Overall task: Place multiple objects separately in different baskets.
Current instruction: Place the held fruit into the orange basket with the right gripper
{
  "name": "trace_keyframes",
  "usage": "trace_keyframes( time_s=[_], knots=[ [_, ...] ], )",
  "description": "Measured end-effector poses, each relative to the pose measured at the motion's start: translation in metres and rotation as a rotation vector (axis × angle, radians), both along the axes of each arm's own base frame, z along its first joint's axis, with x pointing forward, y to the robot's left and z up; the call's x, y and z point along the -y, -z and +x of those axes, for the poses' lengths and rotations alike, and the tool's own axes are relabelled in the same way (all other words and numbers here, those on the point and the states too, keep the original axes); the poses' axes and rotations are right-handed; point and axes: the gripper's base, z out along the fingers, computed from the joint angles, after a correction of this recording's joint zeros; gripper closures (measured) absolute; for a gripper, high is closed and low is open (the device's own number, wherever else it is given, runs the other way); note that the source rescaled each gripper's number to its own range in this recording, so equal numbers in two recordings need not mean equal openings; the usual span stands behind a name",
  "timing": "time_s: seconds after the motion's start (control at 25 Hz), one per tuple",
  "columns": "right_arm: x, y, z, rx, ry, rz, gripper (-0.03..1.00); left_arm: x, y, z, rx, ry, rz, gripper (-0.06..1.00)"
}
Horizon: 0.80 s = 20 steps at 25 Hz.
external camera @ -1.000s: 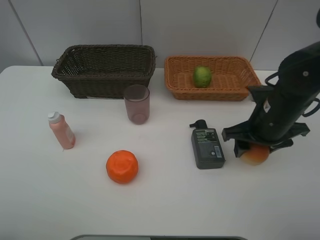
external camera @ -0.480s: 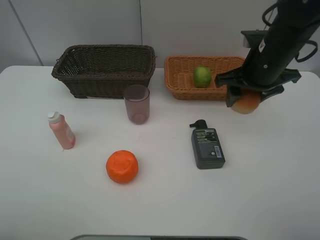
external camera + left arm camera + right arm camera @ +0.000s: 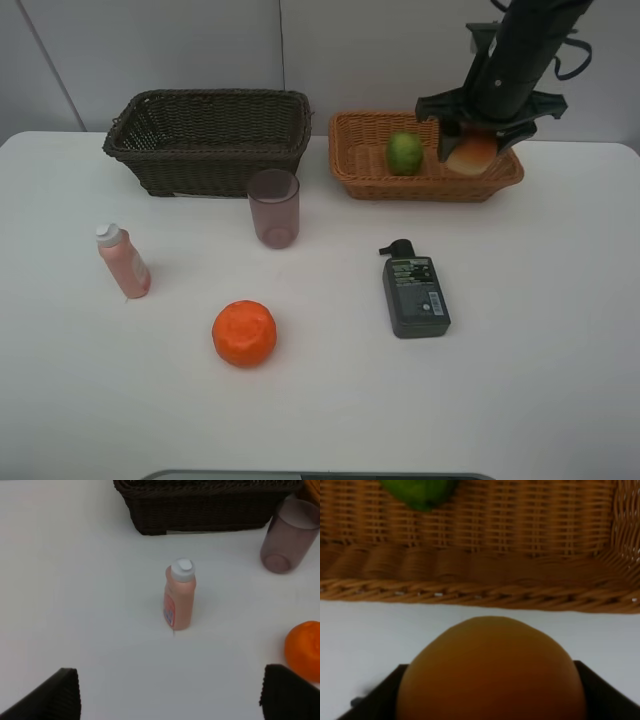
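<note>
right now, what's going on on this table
The right end effector holds a red-yellow fruit up at the tan basket's front edge, near the lime lying inside; not yet released. The left end effector hangs open over the table near the pink bottle. The cup, orange and pump bottle sit on the table.

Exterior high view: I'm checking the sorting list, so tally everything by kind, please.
Fruits: 3 (orange, lime, red-yellow fruit)
Bottles: 2 (dark pump bottle, pink bottle)
Cups: 1 (pinkish cup)
Baskets: 2 (dark brown basket, tan basket)
Total: 8
</note>
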Motion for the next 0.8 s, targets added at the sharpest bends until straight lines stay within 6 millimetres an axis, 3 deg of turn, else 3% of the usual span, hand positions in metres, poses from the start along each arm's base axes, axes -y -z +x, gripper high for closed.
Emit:
trace_keyframes(
  time_s=[0.32,0.56,0.8],
  knots=[
    [0.017,0.02,0.046,0.1,0.049,0.036,0.88,0.0,0.0,0.0,0.0,0.0,0.0,0.03],
    [0.029,0.034,0.062,0.184,0.063,0.064,0.88,0.0,0.0,0.0,0.0,0.0,0.0,0.03],
    [0.028,0.058,0.071,0.183,0.048,0.057,0.88,0.0,0.0,0.0,0.0,0.0,0.0,0.03]
  ],
)
